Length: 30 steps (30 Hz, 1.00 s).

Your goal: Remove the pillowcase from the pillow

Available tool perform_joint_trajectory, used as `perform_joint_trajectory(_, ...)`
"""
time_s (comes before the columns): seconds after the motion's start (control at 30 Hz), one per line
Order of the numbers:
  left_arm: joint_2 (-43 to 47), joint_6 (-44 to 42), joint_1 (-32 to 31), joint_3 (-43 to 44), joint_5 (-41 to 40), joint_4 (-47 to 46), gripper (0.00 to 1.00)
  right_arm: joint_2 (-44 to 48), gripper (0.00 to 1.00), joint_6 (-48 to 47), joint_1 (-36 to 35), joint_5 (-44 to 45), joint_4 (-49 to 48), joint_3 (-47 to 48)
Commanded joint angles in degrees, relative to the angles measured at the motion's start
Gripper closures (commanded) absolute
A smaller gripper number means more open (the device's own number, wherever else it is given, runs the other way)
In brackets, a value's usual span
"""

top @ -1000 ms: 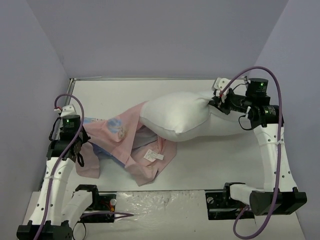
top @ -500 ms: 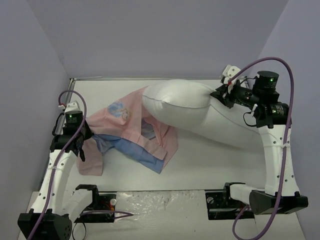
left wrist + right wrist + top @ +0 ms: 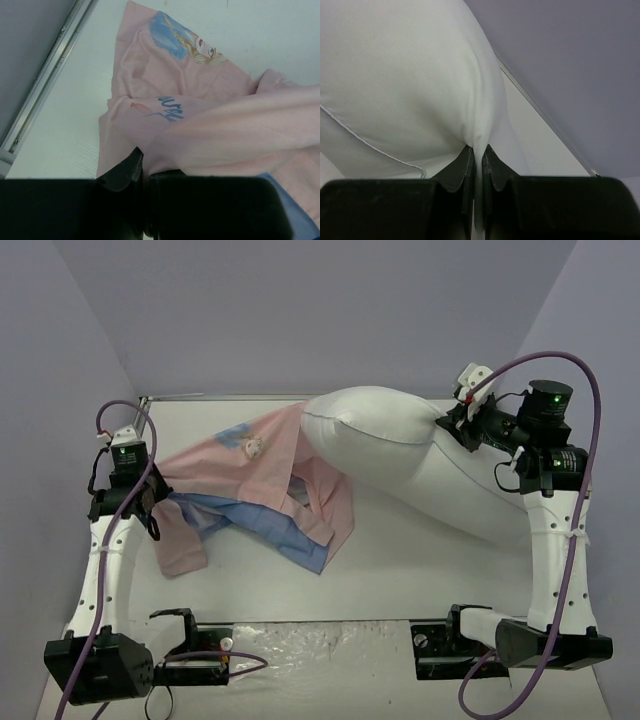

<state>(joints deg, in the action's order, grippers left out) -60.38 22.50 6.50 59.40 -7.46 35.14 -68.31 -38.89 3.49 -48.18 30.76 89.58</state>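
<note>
The pillow (image 3: 385, 435) is plump and white, lifted at the back right, its left end out of the pillowcase (image 3: 255, 475). My right gripper (image 3: 455, 420) is shut on a pinch of the pillow's cover (image 3: 420, 75), jaws pressed on white fabric. The pillowcase is pink with a princess print, its blue side showing below; it stretches left across the table. My left gripper (image 3: 152, 502) is shut on the pillowcase's pink edge (image 3: 210, 135) at the far left.
A metal rail (image 3: 220, 396) runs along the table's back edge and shows in the left wrist view (image 3: 45, 85). Purple walls close in at the back and sides. The arm bases stand at the near edge.
My right gripper has lifted the pillow up and to the back right. My left gripper has pulled the pillowcase a little further back.
</note>
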Motion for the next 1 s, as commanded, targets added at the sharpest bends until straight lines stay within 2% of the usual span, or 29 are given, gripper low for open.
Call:
perform_joint_trajectory(0.0,-1.5,-2.0,1.5,3.7,0.6,-1.7,0.98,1.7,1.0,0.2,1.2,-1.6,-9.4,4.5)
perform_joint_trajectory(0.37,-7.7,0.3,4.9,5.3,4.1,-3.2,0.98,2.0,1.0,0.7,2.3,-11.3,-9.2,4.4)
perform_joint_trajectory(0.5,-6.6,1.0,4.9,3.3,6.3,-4.9,0.98,1.5,1.0,2.1,2.3,-6.8,-10.2,4.6)
perform_joint_trajectory(0.67,-2.7,4.6,2.7,-1.5,14.5,-11.1,0.98,0.7,1.0,14.1,2.1,3.0,-18.8,0.5)
perform_joint_trajectory(0.73,0.9,6.6,0.7,-4.7,19.2,-14.2,0.98,0.2,1.0,16.3,0.8,6.2,-19.9,-0.2)
perform_joint_trajectory(0.8,4.6,8.8,-0.2,-7.7,23.3,-19.1,0.98,-0.9,1.0,17.8,-2.1,13.2,-19.6,-1.0)
perform_joint_trajectory(0.87,6.9,10.3,-1.1,-9.2,28.7,-22.7,0.98,-1.6,1.0,18.3,-3.5,19.8,-19.3,-2.0)
perform_joint_trajectory(0.9,7.3,11.8,-1.4,-10.3,32.6,-23.9,0.98,-1.8,1.0,18.1,-6.8,22.2,-18.9,-3.3)
perform_joint_trajectory(0.97,7.6,12.8,-2.2,-10.8,35.1,-25.4,0.98,-2.3,1.0,17.1,-9.3,26.5,-18.9,-4.9)
